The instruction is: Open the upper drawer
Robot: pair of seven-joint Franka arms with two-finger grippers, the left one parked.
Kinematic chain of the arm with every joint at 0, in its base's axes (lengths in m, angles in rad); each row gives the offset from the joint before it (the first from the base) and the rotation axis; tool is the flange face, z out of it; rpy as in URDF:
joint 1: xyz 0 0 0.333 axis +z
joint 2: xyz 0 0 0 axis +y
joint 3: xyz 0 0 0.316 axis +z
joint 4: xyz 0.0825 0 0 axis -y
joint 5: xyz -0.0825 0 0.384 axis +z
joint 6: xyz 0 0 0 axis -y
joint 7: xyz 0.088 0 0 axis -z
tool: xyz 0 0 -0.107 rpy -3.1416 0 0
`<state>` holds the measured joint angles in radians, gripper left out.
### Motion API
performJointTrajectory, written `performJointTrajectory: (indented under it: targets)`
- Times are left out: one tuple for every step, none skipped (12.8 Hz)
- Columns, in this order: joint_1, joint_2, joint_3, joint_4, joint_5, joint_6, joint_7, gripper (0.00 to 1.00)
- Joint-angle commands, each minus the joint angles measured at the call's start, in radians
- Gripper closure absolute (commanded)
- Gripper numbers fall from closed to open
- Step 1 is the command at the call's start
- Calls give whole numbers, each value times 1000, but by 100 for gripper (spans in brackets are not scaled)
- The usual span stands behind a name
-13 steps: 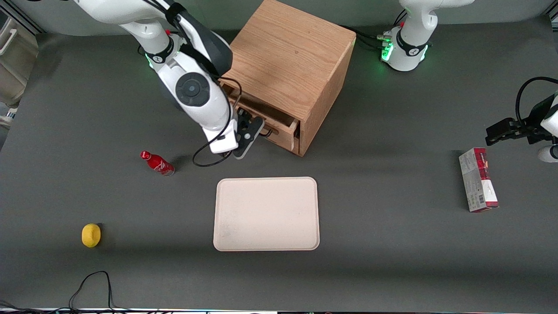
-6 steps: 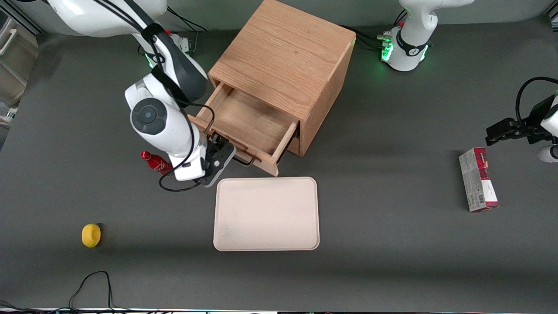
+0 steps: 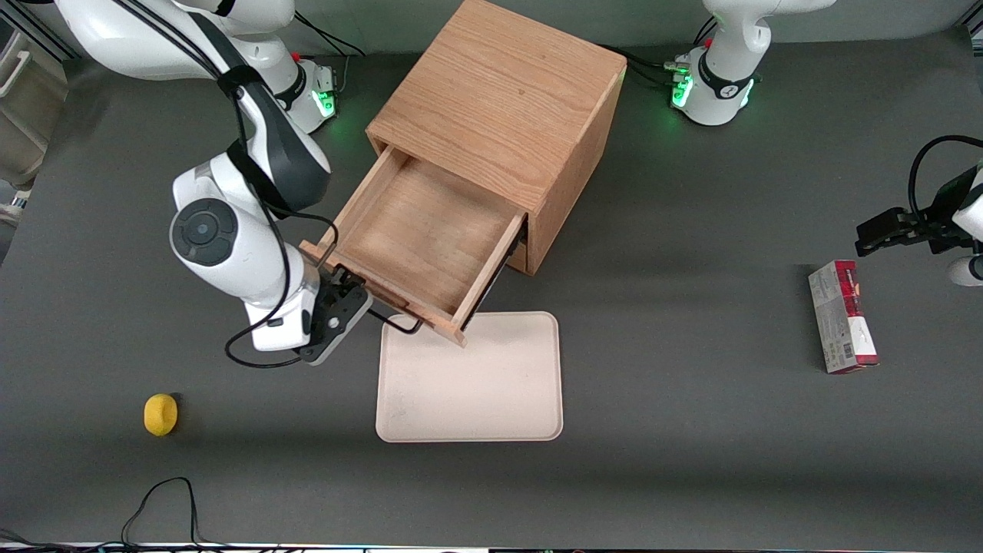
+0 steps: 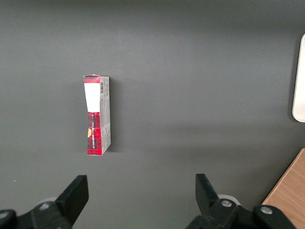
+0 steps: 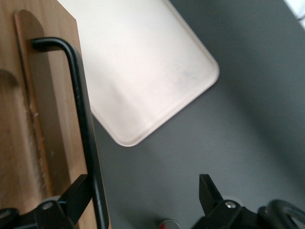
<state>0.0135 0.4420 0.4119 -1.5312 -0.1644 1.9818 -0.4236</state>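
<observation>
Risking overpull w/ upper drawer (image 3: pixel 418 238) nearly full out of cabinet (image 3: pixel 503 107), overhanging tray (image 3: pixel 476 384)

My tool (image 3: pixel 344 307), fingers spread around handle (image 5: pixel 83 124); more pull could yank drawer off rails

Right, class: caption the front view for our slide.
Gripper at the handle of the open upper drawer, above the tray.
</observation>
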Motion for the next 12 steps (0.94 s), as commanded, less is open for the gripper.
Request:
performJointTrajectory:
  targets:
    - [5,14,-57,89,-32,-24,-17,0]
    - [5,11,-73,103,-23,-41,-18,0]
    - [5,1,-77,124,-21,-78,-15,0]
    - [3,-5,-81,166,-20,-93,-8,0]
    - [-7,-20,-97,181,-12,-125,-3,0]
    - [-7,-61,-134,184,40,-183,20,0]
    - [-4,-116,-195,166,99,-257,70,0]
    - [-1,-162,-241,126,138,-293,107,0]
    - [-3,-222,-261,67,143,-299,147,0]
    - [-3,-296,-290,-26,146,-299,251,0]
    - [-4,-377,-303,-135,148,-279,370,0]
    - [-4,-447,-305,-220,151,-255,411,0]
